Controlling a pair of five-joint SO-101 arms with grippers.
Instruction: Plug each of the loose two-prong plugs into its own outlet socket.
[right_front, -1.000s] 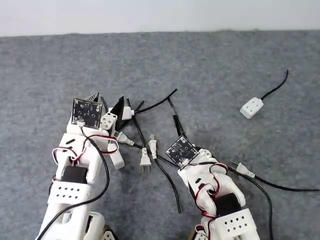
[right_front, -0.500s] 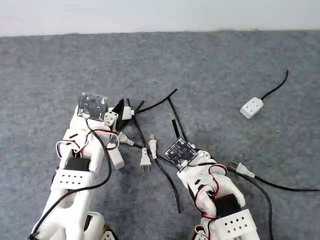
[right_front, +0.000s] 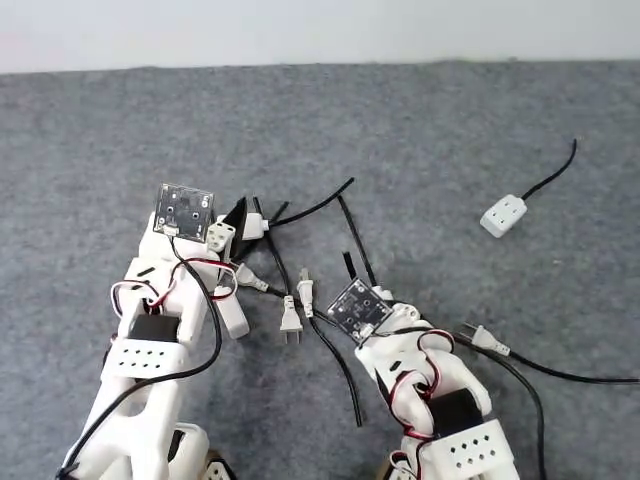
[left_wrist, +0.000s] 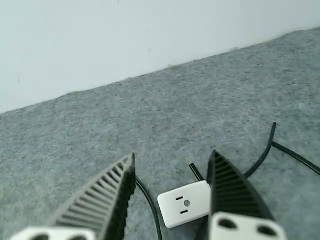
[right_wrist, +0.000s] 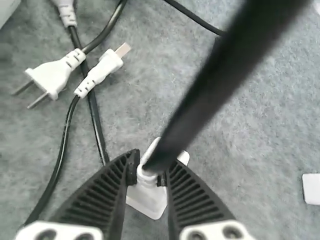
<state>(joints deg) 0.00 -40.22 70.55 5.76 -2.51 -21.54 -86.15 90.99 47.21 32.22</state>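
The left gripper (left_wrist: 173, 157) stands open, with a white socket (left_wrist: 184, 204) on the carpet (left_wrist: 150, 115) between its fingers. The right gripper (right_wrist: 150, 167) is clamped on the neck of a white block (right_wrist: 150, 199), from which a black cord (right_wrist: 220, 75) rises. A plug (right_wrist: 47, 80) and a second plug (right_wrist: 100, 70) lie ahead of it.

Left gripper (left_wrist: 173, 156): fingers (left_wrist: 105, 200) black with ribbed inner faces; between them a white outlet socket (left_wrist: 185, 204) with dark slots, on speckled grey carpet (left_wrist: 150, 110), with a plain white wall (left_wrist: 100, 35) past the tips. Right gripper (right_wrist: 148, 167): the same black ribbed fingers (right_wrist: 100, 200), with a white connector (right_wrist: 150, 197) between them on a glossy black cord (right_wrist: 225, 70). Beyond those fingertips lie a white plug (right_wrist: 52, 75) with silver-grey prongs and a second white plug (right_wrist: 100, 70) with a pale tan prong.
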